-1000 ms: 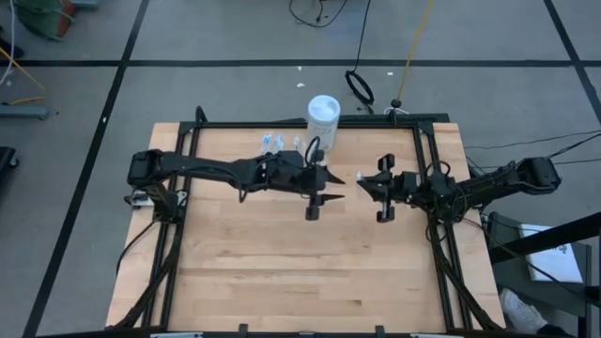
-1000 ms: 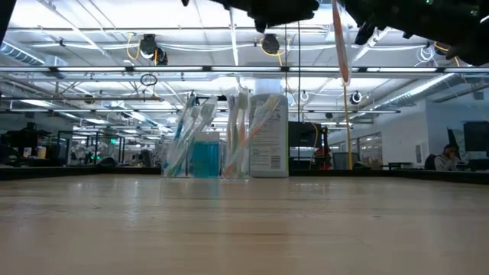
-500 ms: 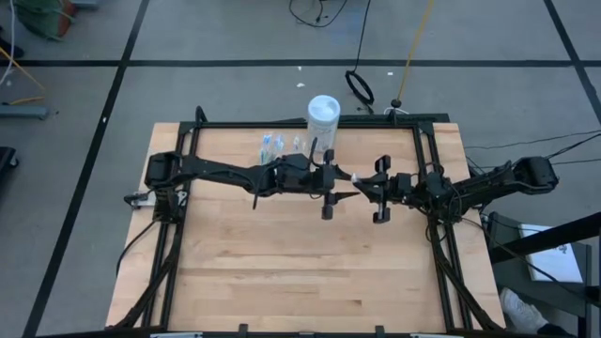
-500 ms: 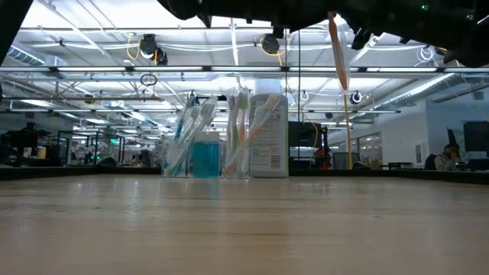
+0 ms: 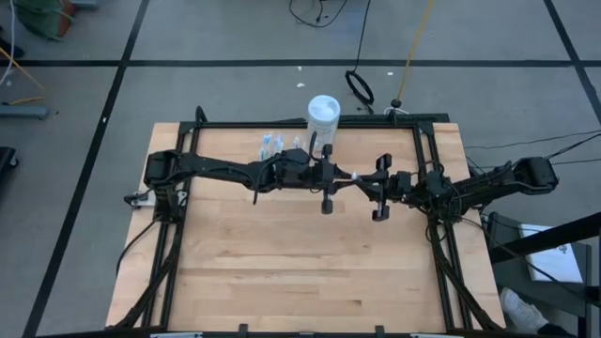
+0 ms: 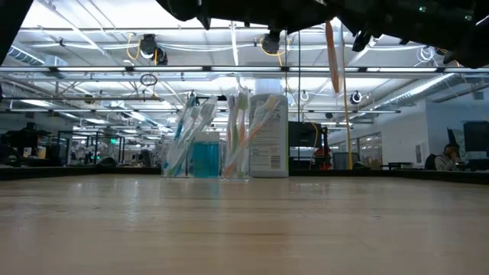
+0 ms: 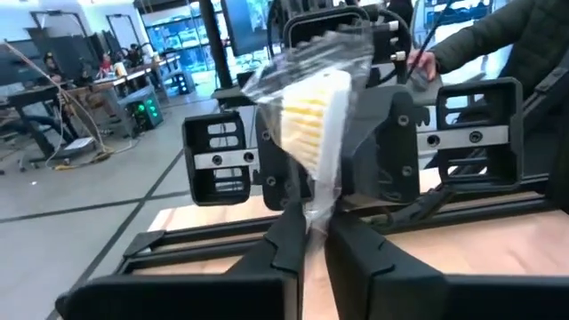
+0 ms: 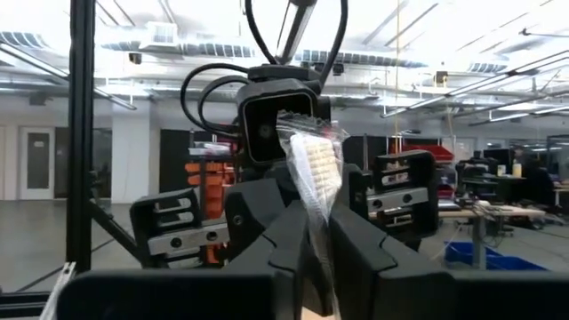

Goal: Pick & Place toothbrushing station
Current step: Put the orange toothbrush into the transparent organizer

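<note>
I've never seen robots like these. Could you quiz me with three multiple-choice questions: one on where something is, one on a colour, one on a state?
1. The white tub stands:
A at the table's far edge
B mid-table
C on the floor

2. The bottle among the stored toothbrushes is:
A red
B blue
C black

3. The wrapped toothbrush is:
A lying on the table
B in the holder
C held in the air

Answers:
1. A, it stands beside the clear holder.
2. B, the low view shows blue.
3. C, the left gripper and right gripper both pinch it.
</note>
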`<state>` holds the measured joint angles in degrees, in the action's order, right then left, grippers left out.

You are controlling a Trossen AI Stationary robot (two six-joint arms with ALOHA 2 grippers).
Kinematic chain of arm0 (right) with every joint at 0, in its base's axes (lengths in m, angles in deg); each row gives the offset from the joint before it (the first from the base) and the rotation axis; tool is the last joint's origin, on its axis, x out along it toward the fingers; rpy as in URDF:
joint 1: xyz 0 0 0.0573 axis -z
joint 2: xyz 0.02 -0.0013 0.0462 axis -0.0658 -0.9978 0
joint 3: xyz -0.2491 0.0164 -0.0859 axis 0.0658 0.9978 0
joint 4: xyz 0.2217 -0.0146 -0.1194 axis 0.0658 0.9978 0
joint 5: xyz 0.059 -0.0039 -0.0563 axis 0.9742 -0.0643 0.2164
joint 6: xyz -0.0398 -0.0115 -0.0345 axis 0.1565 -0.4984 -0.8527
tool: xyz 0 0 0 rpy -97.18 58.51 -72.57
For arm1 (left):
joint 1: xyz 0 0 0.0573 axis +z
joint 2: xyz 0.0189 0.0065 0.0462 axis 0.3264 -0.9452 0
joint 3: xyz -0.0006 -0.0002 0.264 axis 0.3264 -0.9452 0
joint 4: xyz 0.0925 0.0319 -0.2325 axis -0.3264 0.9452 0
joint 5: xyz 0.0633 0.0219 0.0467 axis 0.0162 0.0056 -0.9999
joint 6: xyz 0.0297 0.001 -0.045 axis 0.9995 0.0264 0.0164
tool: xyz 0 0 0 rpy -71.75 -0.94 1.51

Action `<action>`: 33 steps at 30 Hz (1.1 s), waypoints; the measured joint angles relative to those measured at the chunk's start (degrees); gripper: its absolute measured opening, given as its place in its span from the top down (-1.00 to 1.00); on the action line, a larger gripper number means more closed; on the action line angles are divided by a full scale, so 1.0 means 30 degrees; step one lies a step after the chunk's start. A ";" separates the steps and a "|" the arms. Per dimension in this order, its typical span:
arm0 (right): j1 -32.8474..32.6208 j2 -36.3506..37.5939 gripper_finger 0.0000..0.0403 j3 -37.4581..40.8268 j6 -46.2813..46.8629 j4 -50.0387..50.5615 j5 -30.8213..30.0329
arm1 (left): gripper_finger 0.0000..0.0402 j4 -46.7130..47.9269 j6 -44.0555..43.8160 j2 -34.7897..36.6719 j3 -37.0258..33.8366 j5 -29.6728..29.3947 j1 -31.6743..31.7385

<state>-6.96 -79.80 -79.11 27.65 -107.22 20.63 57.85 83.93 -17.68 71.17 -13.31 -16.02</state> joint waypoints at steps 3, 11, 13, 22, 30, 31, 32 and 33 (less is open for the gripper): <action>0.0224 0.0000 0.71 0.0000 0.0004 0.0034 0.0181 | 0.90 0.0139 -0.0058 0.0000 0.0007 0.0109 0.0085; 0.1059 0.0012 0.36 -0.0007 0.0029 0.0751 0.0280 | 0.90 0.3781 -0.0097 0.1185 0.0000 -0.1311 -0.0010; 0.1243 0.0015 0.29 -0.0007 0.0032 0.1125 0.0268 | 0.91 0.5731 -0.0133 0.2077 0.0000 -0.2802 -0.0094; 0.1509 0.0015 0.12 -0.0007 0.0083 0.1661 0.0281 | 0.90 1.2721 -0.1533 0.7163 0.0000 -1.1244 0.0344; 0.1531 0.0015 0.13 -0.0007 0.0090 0.1862 0.0290 | 0.96 1.3206 -0.3783 1.0686 -0.2598 -1.1863 0.1838; 0.1537 0.0015 0.13 -0.0007 0.0090 0.1863 0.0279 | 0.95 1.3071 -0.4351 1.0973 -0.3399 -1.1897 0.1944; 0.1538 0.0015 0.13 -0.0007 0.0090 0.1869 0.0278 | 0.93 1.2666 -0.4944 1.1238 -0.4193 -1.1944 0.2050; 0.1542 0.0015 0.13 -0.0007 0.0069 0.1876 0.0283 | 0.91 1.2415 -0.5488 1.1507 -0.5154 -1.2018 0.2131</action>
<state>-2.33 -79.76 -79.14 27.86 -101.59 21.48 95.10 67.46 16.84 55.71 -49.36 -9.63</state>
